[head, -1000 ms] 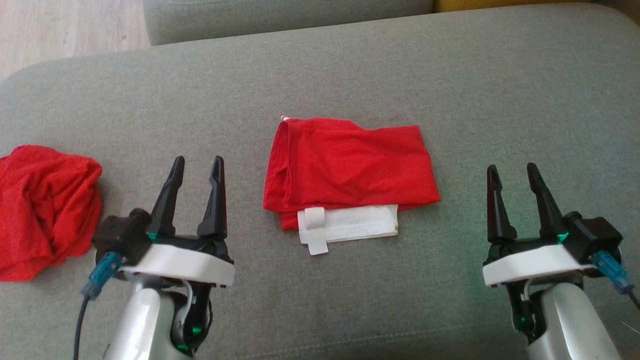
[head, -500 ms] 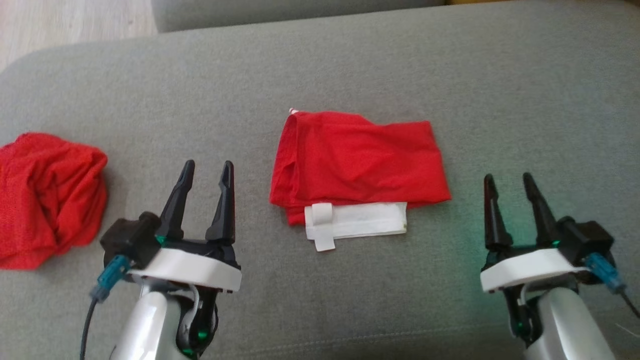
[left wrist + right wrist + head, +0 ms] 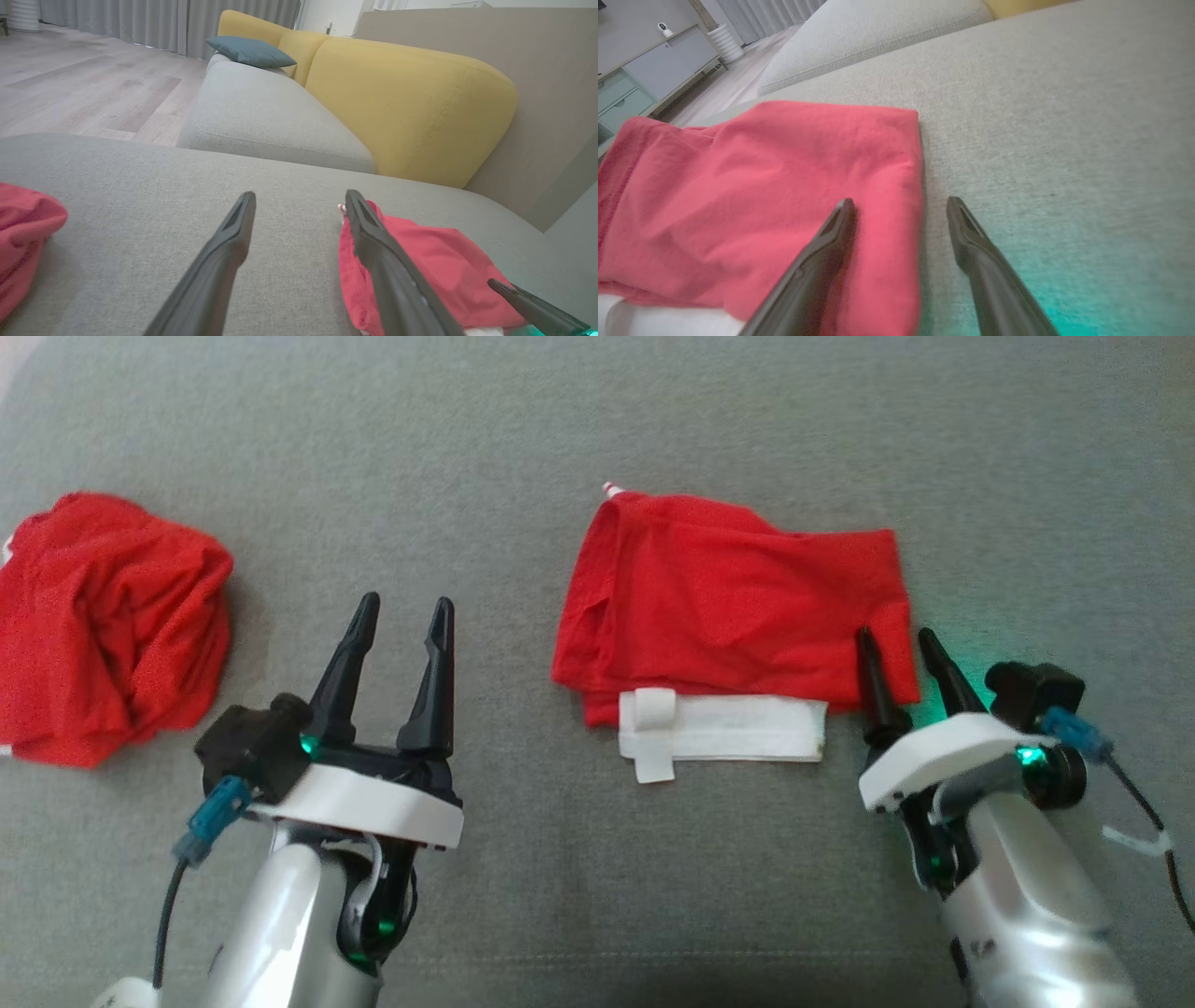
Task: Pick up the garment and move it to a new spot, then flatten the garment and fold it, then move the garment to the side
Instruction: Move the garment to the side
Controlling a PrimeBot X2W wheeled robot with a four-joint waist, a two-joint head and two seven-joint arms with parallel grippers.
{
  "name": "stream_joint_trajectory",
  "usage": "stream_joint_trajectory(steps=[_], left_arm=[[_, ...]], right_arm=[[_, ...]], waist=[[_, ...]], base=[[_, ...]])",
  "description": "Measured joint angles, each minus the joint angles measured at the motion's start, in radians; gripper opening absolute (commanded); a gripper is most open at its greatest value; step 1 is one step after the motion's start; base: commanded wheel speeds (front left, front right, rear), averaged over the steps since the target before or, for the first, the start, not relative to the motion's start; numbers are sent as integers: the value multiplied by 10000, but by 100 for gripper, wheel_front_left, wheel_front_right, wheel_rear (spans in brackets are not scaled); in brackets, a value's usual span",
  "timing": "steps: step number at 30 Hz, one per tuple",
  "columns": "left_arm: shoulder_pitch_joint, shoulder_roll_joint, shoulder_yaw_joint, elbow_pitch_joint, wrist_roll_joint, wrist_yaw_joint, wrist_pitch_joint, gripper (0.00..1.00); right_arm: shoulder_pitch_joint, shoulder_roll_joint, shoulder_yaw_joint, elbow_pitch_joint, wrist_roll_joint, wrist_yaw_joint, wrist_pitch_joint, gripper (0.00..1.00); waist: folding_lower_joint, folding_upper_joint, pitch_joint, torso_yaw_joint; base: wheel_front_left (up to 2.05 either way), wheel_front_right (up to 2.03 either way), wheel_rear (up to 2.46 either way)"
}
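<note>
Your right tool [image 3: 894, 635] is at the right edge of the folded red garment [image 3: 738, 588], its two fingers spread apart and holding nothing. One finger lies over the red cloth, the other over the bare grey sofa seat [image 3: 560, 420] just beside that edge. You cannot tell from these views whether the finger over the cloth touches it. A green glow falls on the seat next to this tool.

Your left tool [image 3: 407, 601] hovers over bare seat, its fingers also apart and empty. It sits between the folded garment on its right and a crumpled red cloth [image 3: 112, 616] on its left, clear of both.

The garment lies near the middle of the seat, folded into a rough rectangle. A white band [image 3: 738, 730] shows along its near edge, and a short white tab [image 3: 651, 737] crosses that band at its left end.

From the left wrist you see more of the room beyond the seat — a second grey seat [image 3: 261, 116], a yellow backrest [image 3: 406, 102], a blue cushion [image 3: 250, 50] and a pale wood floor [image 3: 70, 79]
</note>
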State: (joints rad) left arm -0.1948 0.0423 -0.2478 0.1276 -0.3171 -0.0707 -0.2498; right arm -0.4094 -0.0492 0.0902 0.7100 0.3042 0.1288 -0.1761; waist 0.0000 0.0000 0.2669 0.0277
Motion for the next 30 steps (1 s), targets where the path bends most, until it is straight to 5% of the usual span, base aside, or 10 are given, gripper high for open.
stream_joint_trajectory(steps=[9,10,11,22,30], left_arm=[[-293,-2,-17,61,-10,-12,0,100],[-342,-2,-15,63,-10,-12,0,100],[-381,-2,-6,59,-10,-12,0,100],[-392,-8,217,31,146,-94,0,100],[-431,-6,334,-42,180,-184,0,100]], right_arm=[[-1562,-163,474,1521,301,0,-359,96],[-1656,-201,545,1632,299,0,-387,36],[-1776,-222,616,1758,247,0,-464,0],[-2192,-140,-153,1827,-2278,2,-719,0],[-2215,-1975,-1363,779,-3545,0,-713,0]], waist=[[0,0,509,424],[0,0,545,441],[0,0,575,445],[0,0,669,-140],[0,0,771,-723]], base=[[0,0,0],[0,0,0],[0,0,0],[0,0,0],[0,0,0]])
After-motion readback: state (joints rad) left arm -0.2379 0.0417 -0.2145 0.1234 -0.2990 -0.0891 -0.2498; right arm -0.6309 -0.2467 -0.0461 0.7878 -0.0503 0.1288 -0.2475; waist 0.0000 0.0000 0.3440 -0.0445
